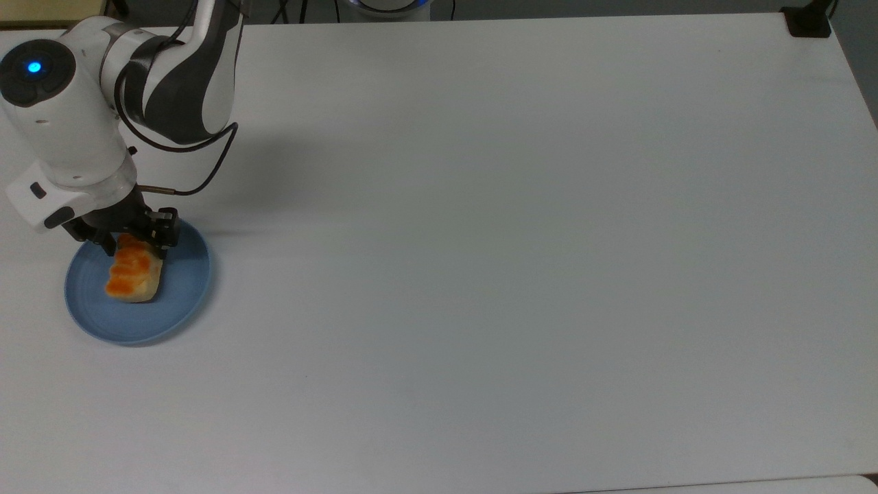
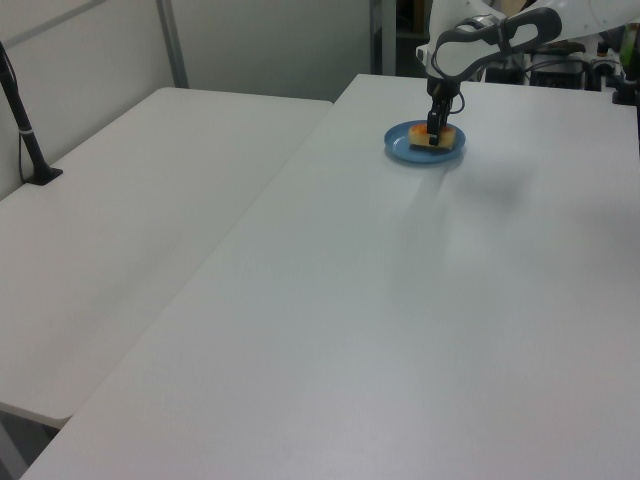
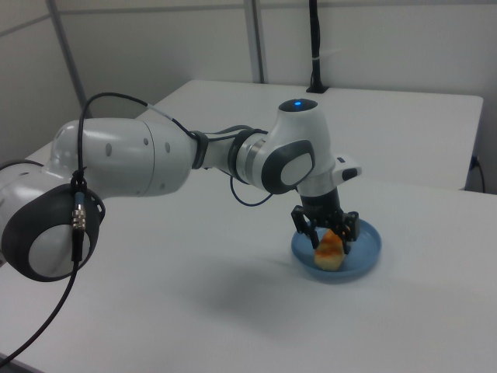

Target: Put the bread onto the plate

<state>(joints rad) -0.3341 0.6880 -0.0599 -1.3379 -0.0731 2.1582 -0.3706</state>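
At the top view's far left we see the plate (image 1: 180, 296), light blue and round, lying on the white tabletop (image 1: 521, 240). The bread (image 1: 132, 277) lies flat on it, orange-brown ridged top up, toward the plate's side nearest the arm. Our tool (image 1: 130, 240) stands over the bread's upper end, its dark fingers (image 1: 167, 232) spread to either side of the bun; in the right view the tool (image 3: 327, 231) shows its fingers apart, straddling the bread (image 3: 330, 250), and we cannot tell whether they touch it. To the top view's right the tabletop runs on white. In the left view the plate (image 2: 403, 150) sits far back with the bread (image 2: 443, 136) on it.
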